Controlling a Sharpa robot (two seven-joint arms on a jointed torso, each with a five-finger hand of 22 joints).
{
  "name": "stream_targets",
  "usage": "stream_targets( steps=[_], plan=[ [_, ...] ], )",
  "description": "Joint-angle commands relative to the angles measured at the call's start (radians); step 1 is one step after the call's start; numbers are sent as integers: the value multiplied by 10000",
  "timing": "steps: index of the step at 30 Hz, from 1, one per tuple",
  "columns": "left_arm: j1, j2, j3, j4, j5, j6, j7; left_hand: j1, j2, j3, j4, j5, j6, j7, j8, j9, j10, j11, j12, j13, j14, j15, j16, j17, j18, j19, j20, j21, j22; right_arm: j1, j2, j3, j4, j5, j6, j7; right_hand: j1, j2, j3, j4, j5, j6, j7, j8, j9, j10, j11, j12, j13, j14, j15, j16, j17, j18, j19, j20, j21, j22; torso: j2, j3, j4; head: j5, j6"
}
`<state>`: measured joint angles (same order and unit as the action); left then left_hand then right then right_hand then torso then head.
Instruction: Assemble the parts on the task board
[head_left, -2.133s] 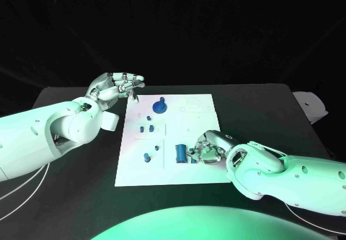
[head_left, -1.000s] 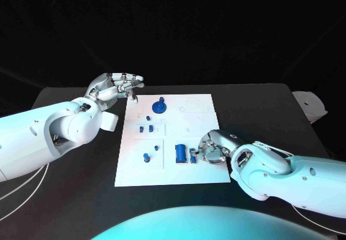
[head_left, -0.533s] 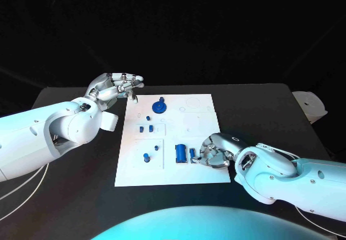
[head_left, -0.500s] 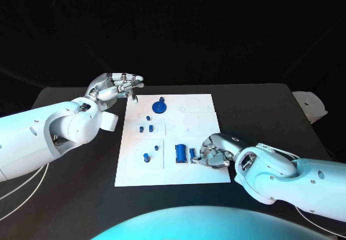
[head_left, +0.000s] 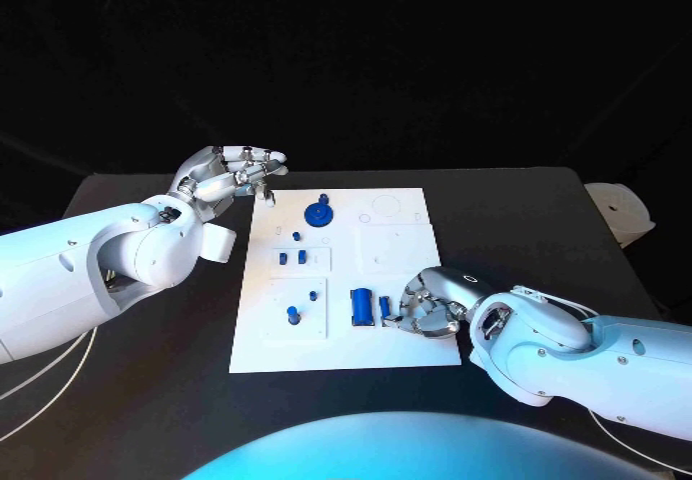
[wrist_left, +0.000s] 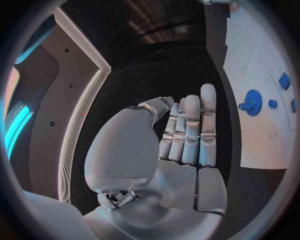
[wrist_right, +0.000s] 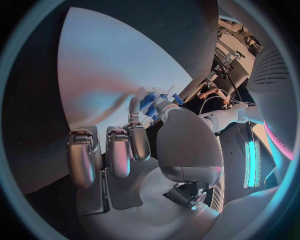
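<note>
Head view: right hand (head_left: 427, 308) hides its fingertips.

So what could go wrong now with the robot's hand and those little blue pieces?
1. The right robot hand is pinching at a small blue piece right beside the bigger blue block. It might bump the block out of place.
2. The piece is tiny, so it could slip from the fingertips and roll across the white board.
3. The left robot hand sits at the board's corner and might nudge it.
</note>
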<state>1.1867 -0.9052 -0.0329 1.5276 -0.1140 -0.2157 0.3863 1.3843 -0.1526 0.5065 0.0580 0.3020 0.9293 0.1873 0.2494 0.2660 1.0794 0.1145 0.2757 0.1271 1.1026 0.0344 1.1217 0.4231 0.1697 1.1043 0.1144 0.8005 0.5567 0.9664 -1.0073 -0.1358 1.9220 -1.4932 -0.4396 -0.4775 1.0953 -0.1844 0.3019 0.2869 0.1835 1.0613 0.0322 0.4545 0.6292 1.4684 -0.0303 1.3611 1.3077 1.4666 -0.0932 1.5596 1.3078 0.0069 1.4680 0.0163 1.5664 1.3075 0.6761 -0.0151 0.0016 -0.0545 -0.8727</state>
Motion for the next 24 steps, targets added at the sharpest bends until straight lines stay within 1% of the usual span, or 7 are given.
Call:
stream_targets(
  steps=[1, 4, 10, 14, 16, 20, 24],
  plan=[
    [6, 4, 7, 19, 30, 155, 63, -69, 24, 23, 45, 51, -41, -1, 68, 15, -80, -1, 63, 10, -86, -7, 65, -14, 144, -34, 35, -31, -15, -14, 58, -4, -90, -32, 276, 81, 94, 29, -57, -11, -38, 45, 20, -42, -10, 449, -68, 35, 1766, 1010, -43, 41, 2476, -69, 1028, -66, 44, 2633, -1, -1, -11, 14, 1],
    [6, 1, 7, 23, 30, 155, 63, -71, 29, 33, 48, 50, -48, -2, 78, 19, -96, -1, 86, 13, -92, -8, 69, -23, 146, -31, 35, -42, -22, -14, 140, -4, -173, -49, 280, 90, 151, 56, -57, -17, -43, 47, 16, -42, -13, 452, -71, 43, 1771, 1011, -45, 44, 2481, -69, 1028, -66, 44, 2633, -3, 2, -11, 19, 1],
    [6, 2, 7, 21, 30, 155, 61, -71, 29, 33, 48, 50, -48, -2, 78, 19, -96, -1, 86, 13, -92, -8, 69, -23, 146, -31, 35, -42, -22, -14, 298, -3, -281, -68, 287, 114, 177, 66, -58, -20, -45, 47, 15, -42, -15, 454, -71, 49, 1774, 1011, -45, 44, 2481, -69, 1028, -67, 44, 2633, -5, 3, 9, 14, 1],
    [6, 3, 7, 20, 30, 151, 62, -71, 29, 33, 48, 50, -48, -2, 78, 19, -96, -1, 86, 13, -92, -8, 69, -23, 146, -31, 35, -42, -22, -14, 320, -3, -337, -91, 296, 112, 236, 77, -63, -30, -54, 46, 12, -43, -18, 451, -73, 39, 1770, 1009, -47, 41, 2474, -69, 1028, -67, 44, 2633, -14, -9, -4, 16, 1],
    [6, 3, 7, 20, 30, 150, 62, -71, 29, 33, 48, 50, -48, -2, 78, 19, -96, -1, 86, 13, -92, -8, 69, -23, 146, -31, 35, -42, -22, -14, 317, -3, -353, -109, 272, 118, 247, 79, -63, -32, -55, 46, 11, -43, -18, 456, -74, 56, 1777, 1010, -47, 41, 2475, -69, 1028, -67, 44, 2633, -9, -6, -15, 23, 1],
    [6, 4, 7, 15, 30, 149, 66, -71, 29, 33, 48, 50, -48, -2, 78, 19, -96, -1, 86, 13, -92, -8, 69, -23, 146, -31, 35, -42, -22, -12, 276, -2, -321, -125, 65, 209, 252, 80, -63, -32, -56, 46, 11, -43, -19, 455, -74, 52, 1776, 1009, -47, 41, 2475, -69, 1028, -68, 44, 2633, -9, 8, -24, 27, 1],
    [6, 13, 6, -2, 30, 146, 73, -71, 29, 33, 48, 50, -48, -2, 78, 19, -96, -1, 86, 13, -92, -8, 69, -23, 146, -31, 35, -42, -22, 27, 159, 8, -241, 167, -446, 609, 272, 76, -120, 7, -7, -8, 39, -78, -40, 391, -56, -157, 1691, 996, -40, 12, 2412, -69, 1028, -66, 44, 2633, -27, 7, -29, 21, 1]
  ],
)
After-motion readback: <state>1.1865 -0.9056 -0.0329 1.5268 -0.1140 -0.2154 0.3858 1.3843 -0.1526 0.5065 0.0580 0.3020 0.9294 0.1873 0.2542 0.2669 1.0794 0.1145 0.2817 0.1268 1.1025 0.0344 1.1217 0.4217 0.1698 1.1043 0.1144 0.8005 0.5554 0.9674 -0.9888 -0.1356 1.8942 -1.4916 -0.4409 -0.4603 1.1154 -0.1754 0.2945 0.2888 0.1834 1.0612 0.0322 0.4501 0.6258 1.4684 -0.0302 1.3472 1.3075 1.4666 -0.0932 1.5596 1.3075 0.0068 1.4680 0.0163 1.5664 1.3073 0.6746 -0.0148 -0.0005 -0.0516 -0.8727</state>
